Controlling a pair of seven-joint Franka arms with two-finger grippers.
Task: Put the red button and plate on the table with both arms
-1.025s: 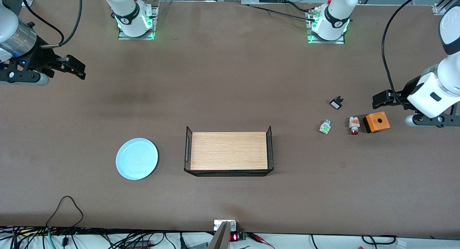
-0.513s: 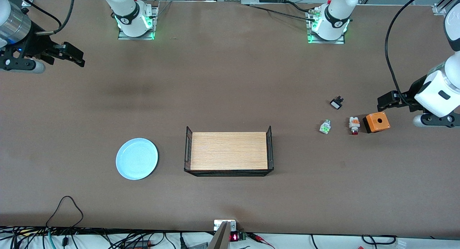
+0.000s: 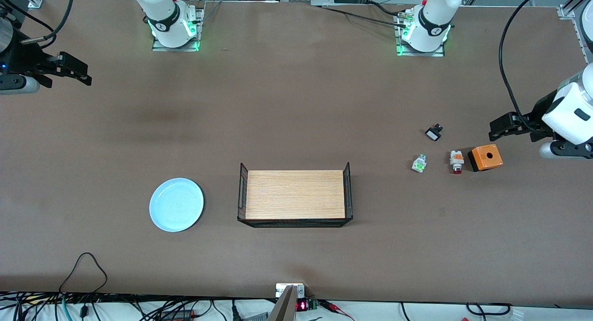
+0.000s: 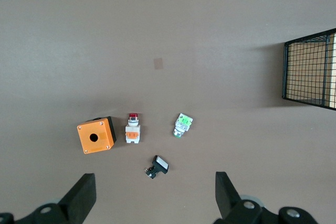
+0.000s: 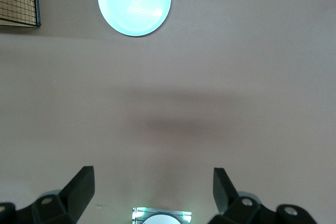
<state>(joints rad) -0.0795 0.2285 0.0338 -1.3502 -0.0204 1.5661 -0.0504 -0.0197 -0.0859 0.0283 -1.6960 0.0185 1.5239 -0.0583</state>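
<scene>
No readable writing is seen on any part. The left gripper point(image 3: 498, 130), fingers point(image 4: 81, 198) spread and empty, hangs over the brown matte bench point(image 3: 296, 103) near the orange box point(image 3: 485, 157); the red button point(image 3: 457, 161) lies just beside that box. The left wrist view shows the button's red cap clearly. The right gripper point(image 3: 76, 73), fingers spread, is well apart from the plate point(image 3: 176, 204), which rests on the bench beside the wooden tray point(image 3: 295, 194)
</scene>
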